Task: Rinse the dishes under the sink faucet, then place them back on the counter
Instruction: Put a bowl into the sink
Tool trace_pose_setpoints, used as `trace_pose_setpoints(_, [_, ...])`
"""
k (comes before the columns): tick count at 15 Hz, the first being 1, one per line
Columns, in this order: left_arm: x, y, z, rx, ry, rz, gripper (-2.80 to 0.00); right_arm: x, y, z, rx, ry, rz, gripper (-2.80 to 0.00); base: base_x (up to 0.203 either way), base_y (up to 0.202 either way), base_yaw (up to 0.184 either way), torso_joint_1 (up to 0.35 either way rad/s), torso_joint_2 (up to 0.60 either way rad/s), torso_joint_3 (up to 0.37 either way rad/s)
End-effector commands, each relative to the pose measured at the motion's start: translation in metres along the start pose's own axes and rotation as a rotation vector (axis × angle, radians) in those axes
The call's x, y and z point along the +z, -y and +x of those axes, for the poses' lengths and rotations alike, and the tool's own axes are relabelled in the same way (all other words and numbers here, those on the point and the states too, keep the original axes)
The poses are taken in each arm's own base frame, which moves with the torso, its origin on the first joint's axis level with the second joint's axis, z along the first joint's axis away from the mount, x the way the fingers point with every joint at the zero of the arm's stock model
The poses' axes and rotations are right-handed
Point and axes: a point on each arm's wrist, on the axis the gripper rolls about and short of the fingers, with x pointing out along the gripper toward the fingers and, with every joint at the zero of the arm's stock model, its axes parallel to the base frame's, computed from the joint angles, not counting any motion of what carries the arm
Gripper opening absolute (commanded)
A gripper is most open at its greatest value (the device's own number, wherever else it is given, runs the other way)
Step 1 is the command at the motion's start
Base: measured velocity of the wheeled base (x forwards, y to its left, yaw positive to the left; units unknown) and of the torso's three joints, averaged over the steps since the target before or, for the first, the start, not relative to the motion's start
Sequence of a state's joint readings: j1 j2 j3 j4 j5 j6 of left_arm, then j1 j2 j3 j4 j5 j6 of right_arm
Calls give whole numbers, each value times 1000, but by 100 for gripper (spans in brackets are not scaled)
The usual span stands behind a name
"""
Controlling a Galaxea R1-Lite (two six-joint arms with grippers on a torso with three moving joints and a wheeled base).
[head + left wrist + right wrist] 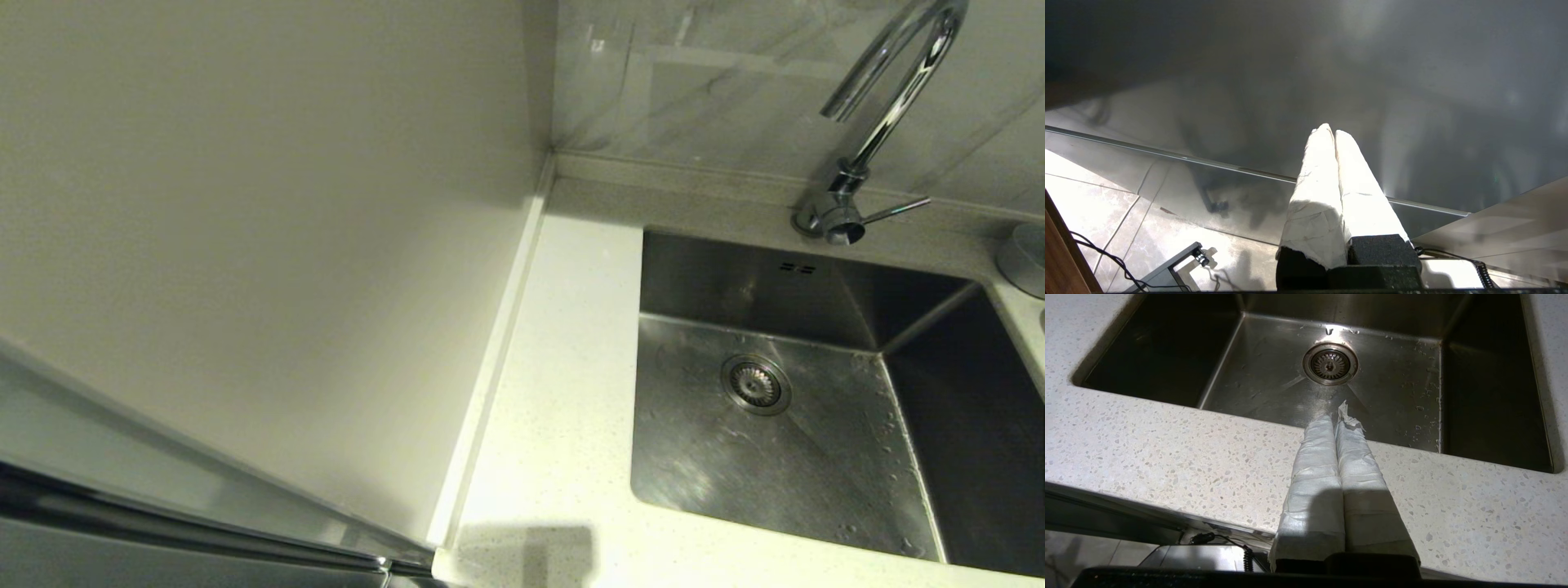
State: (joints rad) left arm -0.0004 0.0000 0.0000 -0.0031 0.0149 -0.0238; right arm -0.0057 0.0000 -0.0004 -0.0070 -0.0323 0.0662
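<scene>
We see the sink (pixel 800 457) at lower right holding only its drain strainer (pixel 756 384) and water drops. Our left gripper (pixel 1329 132) and right gripper (pixel 1334 420) both have jaws pressed together, holding nothing.

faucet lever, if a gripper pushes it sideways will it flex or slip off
The faucet lever looks like thin straight chrome metal, so probably stiff, not bendy. Its shiny, narrow surface could let the right gripper's wrapped fingers slide off. It sits on a round base fixed to the counter, so likely pivots rather than tips.
</scene>
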Motion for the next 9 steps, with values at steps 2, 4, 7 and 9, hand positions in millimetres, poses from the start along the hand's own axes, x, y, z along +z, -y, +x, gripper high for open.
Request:
trace_pose_setpoints(2, [0,0,0,1,3,0,-280,0,0,0,0,-3,-2,-280,0,0,0,0,0,0])
trace_pose_setpoints(4, [0,0,0,1,3,-1,-280,0,0,0,-1,-4,-2,-280,0,0,0,0,0,0])
trace_pose_setpoints(7, [0,0,0,1,3,-1,-280,0,0,-1,-1,-17,-2,-280,0,0,0,0,0,0])
trace_pose_setpoints(9, [0,0,0,1,4,-1,-280,0,0,-1,-1,-15,-2,-280,0,0,0,0,0,0])
